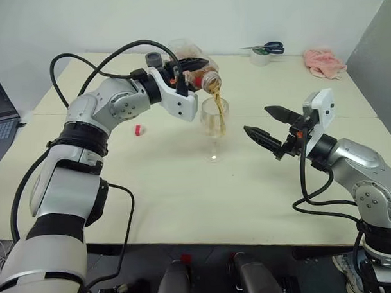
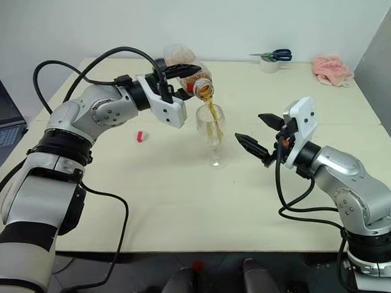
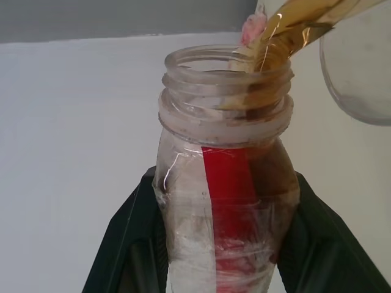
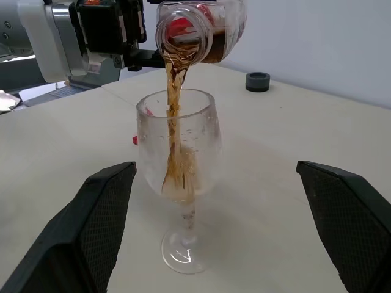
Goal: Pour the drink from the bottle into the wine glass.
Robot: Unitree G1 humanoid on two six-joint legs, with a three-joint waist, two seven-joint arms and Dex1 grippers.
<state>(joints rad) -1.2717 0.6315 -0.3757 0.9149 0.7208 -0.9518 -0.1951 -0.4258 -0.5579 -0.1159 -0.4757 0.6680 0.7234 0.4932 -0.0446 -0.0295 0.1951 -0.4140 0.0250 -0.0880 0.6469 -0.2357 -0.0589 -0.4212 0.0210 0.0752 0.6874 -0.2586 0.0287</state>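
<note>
With your left pincer (image 2: 180, 71) clamping the bottle (image 2: 192, 78), keep the drink (image 4: 174, 131) centred over the wine glass (image 4: 178, 152), right pincer (image 2: 255, 133) gaping empty beside it.

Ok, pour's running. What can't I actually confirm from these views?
- How much drink remains in the bottle: in the head views the left gripper covers the body; the left wrist view cuts off its base.
- Fill level in the wine glass: the falling stream and splashed bowl blur the surface in the right wrist view; too small in the head views.
- The small red item on the table: too small to identify.
</note>
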